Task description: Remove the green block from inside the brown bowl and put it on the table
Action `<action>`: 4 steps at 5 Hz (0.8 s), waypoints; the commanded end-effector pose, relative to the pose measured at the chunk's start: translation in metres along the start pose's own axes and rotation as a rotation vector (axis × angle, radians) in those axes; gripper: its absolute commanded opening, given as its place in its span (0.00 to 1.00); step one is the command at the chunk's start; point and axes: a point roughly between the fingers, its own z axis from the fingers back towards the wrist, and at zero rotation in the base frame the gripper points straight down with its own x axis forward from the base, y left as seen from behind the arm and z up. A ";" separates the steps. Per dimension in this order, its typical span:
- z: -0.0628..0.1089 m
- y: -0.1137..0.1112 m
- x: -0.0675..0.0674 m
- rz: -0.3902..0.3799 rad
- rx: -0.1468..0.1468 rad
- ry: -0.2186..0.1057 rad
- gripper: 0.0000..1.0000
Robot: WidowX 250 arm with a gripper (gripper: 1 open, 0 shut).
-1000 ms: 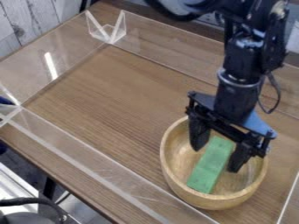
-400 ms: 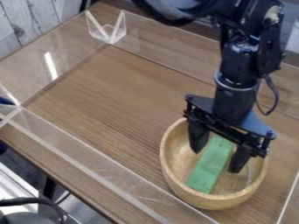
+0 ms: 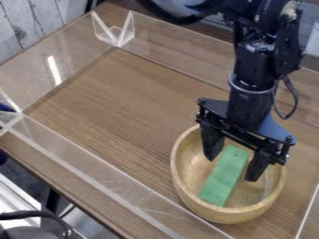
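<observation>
Progress on the removal: none of it is done yet, as far as this view shows. Green block (image 3: 226, 175) lies flat on the floor of the brown bowl (image 3: 187, 166), long axis running from the bowl's near rim up toward the arm, and it appears wholly inside the rim. Bowl sits at the near right corner of the table (image 3: 112, 103), close to the clear acrylic wall (image 3: 75, 177) along the near edge. Gripper (image 3: 234, 157) points straight down over the bowl, released, with its two dark fingers spread wide, one on each side of the upper end of the block. Finger tips look to be down inside the bowl, below rim level; whether they touch the block or the bowl floor cannot be told from this angle. No closure on the block is visible, and the block is not lifted. Judgement: the arm is at the pre-grasp stage, straddling the block and aligned across its narrow width. Left to do: close the fingers on the block, raise it clear of the thick rim, carry it sideways over bare tabletop, set it down, let go. A large stretch of wood-grain surface lies to the left of the bowl and looks suitable for placement.
</observation>
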 end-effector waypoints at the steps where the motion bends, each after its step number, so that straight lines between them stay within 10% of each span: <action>1: 0.012 -0.002 0.004 -0.009 -0.013 -0.057 1.00; 4: 0.010 -0.003 0.005 -0.002 -0.013 -0.063 1.00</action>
